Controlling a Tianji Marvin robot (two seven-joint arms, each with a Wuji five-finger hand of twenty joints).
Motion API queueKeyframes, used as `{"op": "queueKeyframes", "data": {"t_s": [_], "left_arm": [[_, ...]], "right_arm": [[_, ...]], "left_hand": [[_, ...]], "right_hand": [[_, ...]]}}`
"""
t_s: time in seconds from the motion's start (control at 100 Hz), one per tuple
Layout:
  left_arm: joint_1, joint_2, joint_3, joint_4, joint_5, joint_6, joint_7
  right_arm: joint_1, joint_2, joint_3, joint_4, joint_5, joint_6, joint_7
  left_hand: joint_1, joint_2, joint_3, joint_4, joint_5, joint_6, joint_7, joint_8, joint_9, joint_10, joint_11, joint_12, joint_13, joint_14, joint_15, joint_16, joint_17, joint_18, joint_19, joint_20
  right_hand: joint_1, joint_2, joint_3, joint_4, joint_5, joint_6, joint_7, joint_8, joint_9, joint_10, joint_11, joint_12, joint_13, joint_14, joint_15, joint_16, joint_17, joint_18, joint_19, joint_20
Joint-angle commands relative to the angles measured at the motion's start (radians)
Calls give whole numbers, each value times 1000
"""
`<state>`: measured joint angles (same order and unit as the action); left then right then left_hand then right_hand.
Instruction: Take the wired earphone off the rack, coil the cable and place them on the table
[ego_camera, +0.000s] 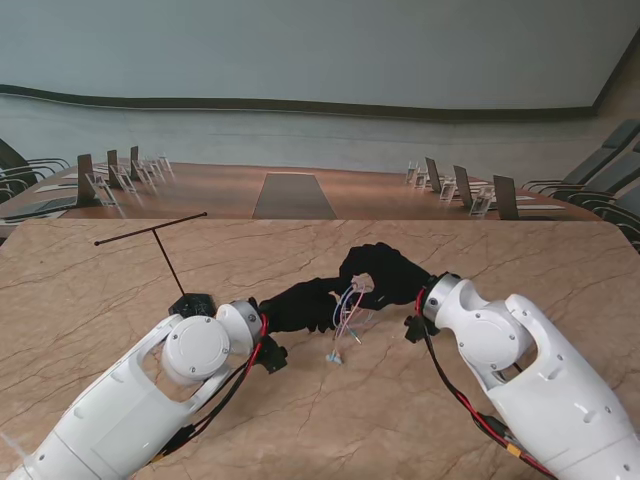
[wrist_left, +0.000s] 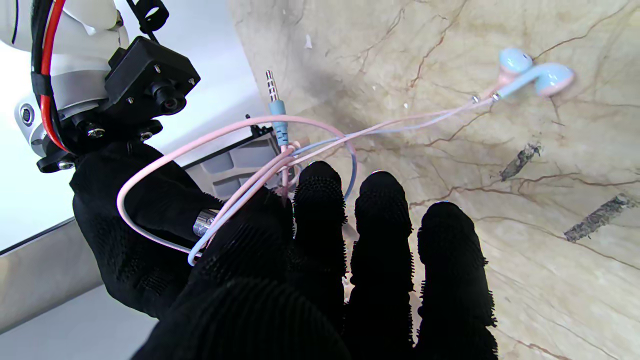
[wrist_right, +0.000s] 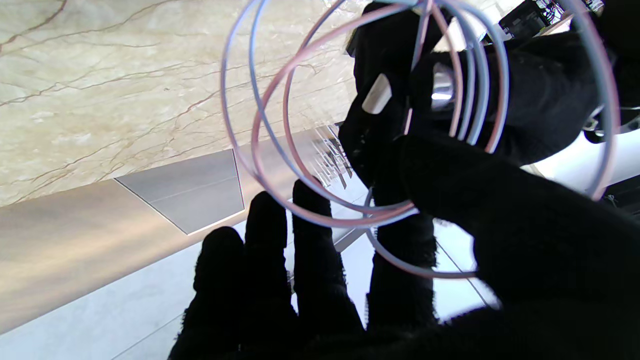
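Over the bench (ego_camera: 100, 290) centre both arms meet w/ the cable (ego_camera: 347, 310) strung between them. Rack (ego_camera: 165, 250) stands bare at left. Left robot hand (ego_camera: 300, 305) pinches the strands near the plug (wrist_left: 276, 100); right robot hand (ego_camera: 385, 272) carries loops round its fingers, so it's gripping the coil. Earbuds (wrist_left: 532, 75) hang loose toward the bench. Risks, prob: loops slip off the fingers & spring open, buds' weight drags the coil undone, or the free end snags & knots

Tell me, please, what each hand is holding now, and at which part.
Both hold the earphone cable: the left hand pinches the gathered strands near the plug; the coils loop around the right hand.
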<state>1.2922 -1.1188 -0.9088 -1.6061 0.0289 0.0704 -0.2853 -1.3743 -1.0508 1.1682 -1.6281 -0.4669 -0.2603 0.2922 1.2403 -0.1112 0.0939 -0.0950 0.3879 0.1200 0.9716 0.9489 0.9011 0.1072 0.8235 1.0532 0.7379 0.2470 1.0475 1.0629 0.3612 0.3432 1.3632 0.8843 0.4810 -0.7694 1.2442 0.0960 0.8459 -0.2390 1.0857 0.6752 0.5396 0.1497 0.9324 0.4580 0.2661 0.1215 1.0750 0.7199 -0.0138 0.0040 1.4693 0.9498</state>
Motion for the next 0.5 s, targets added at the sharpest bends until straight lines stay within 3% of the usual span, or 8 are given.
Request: {"op": "queueKeyframes", "data": {"t_s": [0.0, 0.17, 0.33, 0.49], "left_arm": [[4, -5, 4, -12, 0, -15, -6], [12, -6, 0, -8, 15, -29, 10], [18, -7, -6, -4, 34, -35, 23], [24, -8, -10, -1, 56, -34, 39]], "right_arm": [[-2, -4, 0, 5, -10, -6, -6], [-8, -3, 10, 0, -17, -16, -9], [-13, -2, 17, -2, -13, -33, -8], [-19, 2, 25, -11, -16, -55, 1]], "left_hand": [[50, 26, -47, 19, 19, -145, -13, -46, -29, 6, -17, -16, -33, 11, -15, -16, -31, -27, -12, -15], [-3, 37, -115, 48, 35, -129, -90, -167, -71, 16, -60, -51, -82, 27, -56, -28, -82, -39, -41, -21], [-141, 42, -111, 60, 104, -168, -111, -208, -101, 36, -89, -78, -121, 40, -76, -36, -126, -45, -61, -23], [-181, 43, -106, 62, 168, -194, -179, -246, -123, 49, -111, -93, -150, 49, -92, -41, -157, -48, -78, -24]], "right_hand": [[144, 84, 81, 6, 46, -12, 104, 41, 63, -16, -11, -15, 45, 7, 16, -11, 6, -61, 11, -10], [153, 82, 78, -9, 46, -16, 117, 22, 213, 13, -15, -39, 155, 35, 49, -16, 69, -29, 24, -5], [151, 68, 87, -5, 65, -23, 114, 16, 303, 38, -15, -35, 234, 59, 75, -29, 120, 5, 33, -5], [157, 37, 105, -17, 80, -22, 109, 15, 366, 67, 0, -6, 292, 87, 117, -83, 164, 35, 43, -9]]}}
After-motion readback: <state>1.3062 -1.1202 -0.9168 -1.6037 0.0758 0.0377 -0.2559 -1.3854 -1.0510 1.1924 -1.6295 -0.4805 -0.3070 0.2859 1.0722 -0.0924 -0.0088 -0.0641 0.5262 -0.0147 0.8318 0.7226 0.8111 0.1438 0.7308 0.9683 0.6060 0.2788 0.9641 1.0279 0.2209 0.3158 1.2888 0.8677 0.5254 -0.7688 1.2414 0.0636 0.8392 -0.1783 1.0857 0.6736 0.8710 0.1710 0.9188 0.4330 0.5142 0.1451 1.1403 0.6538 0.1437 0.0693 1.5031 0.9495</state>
